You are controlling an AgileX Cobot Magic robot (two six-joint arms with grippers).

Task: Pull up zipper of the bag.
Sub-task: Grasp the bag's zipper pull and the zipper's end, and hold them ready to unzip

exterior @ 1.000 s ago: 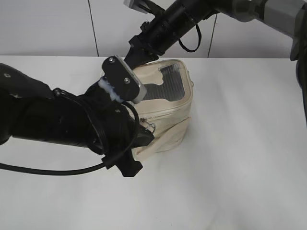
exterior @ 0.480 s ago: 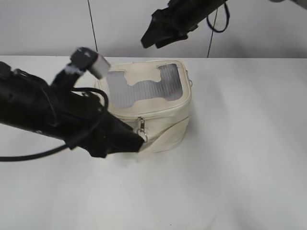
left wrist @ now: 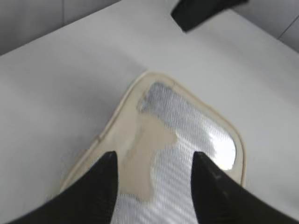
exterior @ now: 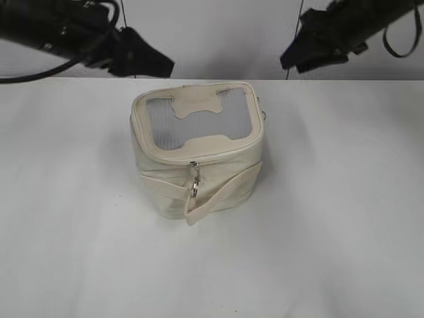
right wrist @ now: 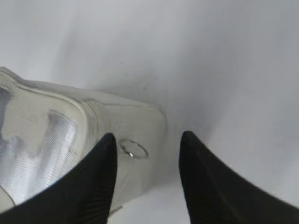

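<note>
Both grippers withdrawn; bag (exterior: 197,149) uncovered

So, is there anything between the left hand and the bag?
No. In the left wrist view the open left hand hangs above the bag with only empty air between; the exterior view agrees.

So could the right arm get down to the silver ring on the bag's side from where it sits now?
Probably yes. In the right wrist view the ring lies just below the open right hand, with nothing between. The left hand is up and off to the other side of the bag, clear of that path.
</note>
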